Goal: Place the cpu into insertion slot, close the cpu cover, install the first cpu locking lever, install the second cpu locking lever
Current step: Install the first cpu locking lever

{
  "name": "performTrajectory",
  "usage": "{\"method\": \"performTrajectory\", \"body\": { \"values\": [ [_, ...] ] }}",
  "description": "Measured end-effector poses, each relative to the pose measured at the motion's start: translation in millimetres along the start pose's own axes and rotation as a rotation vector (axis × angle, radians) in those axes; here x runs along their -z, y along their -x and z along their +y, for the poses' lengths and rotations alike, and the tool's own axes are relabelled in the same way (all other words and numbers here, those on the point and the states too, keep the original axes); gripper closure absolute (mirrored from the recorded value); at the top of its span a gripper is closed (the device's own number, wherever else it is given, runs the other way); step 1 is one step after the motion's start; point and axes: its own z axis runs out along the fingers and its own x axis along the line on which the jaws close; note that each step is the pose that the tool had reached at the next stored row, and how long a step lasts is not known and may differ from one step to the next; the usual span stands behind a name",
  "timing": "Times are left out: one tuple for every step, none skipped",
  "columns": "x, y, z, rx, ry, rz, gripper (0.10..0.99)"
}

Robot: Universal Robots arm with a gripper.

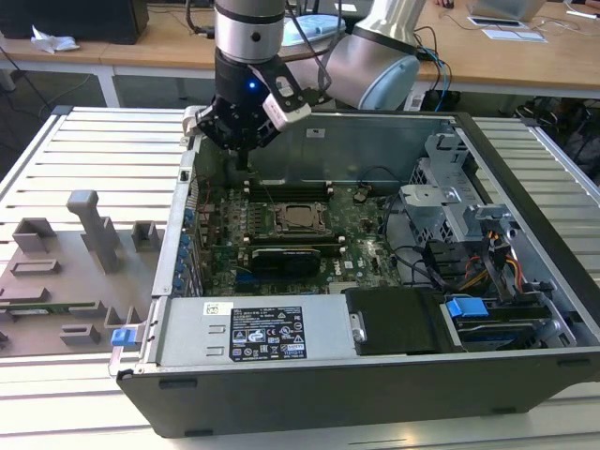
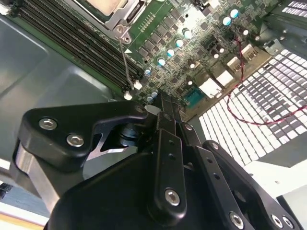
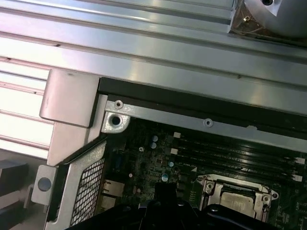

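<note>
Exterior view has the black tool (image 1: pixel 242 157), pinched narrow and empty, above the green motherboard (image 1: pixel 361 253); the flat silver-tan square cpu (image 1: pixel 300 217) lies in its socket, apart toward the exterior view's right.

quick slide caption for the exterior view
Gripper hangs over the motherboard inside the open computer case, near the seated cpu

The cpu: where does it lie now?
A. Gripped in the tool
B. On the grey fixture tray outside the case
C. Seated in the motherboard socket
C: the cpu sits framed in the motherboard socket, with the tool apart from it.
</note>
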Motion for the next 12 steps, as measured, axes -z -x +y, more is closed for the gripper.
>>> {"method": "performTrajectory", "body": {
  "values": [
    [-3.3, 1.8, -0.1, 0.0, 0.0, 0.0, 0.98],
    [-4.6, 2.7, -0.1, 0.0, 0.0, 0.0001, 0.98],
    [-5.5, 3.4, -0.1, 0.0, 0.0, 0.0001, 0.98],
    [-7.7, 5.1, 0.0, 0.0, 0.0, 0.0, 0.98],
    [-9.2, 6.3, 0.0, 0.0, 0.0, 0.0, 0.98],
    [-10.2, 7.0, -0.1, 0.0, 0.0, -0.0001, 0.98],
    [-11.1, 7.8, -0.1, 0.0, 0.0, 0.0, 0.98],
    [-12.3, 8.7, -0.2, 0.0, 0.0, 0.0, 0.98],
    [-13.1, 9.3, -0.1, 0.0, 0.0, 0.0001, 0.98],
    [-14.7, 10.4, -0.2, 0.0, 0.0, -0.0001, 0.98],
    [-15.4, 10.9, -0.2, 0.0, 0.0, -0.0001, 0.98],
    [-16.2, 11.4, -0.2, 0.0, 0.0, -0.0001, 0.98]
  ]
}}
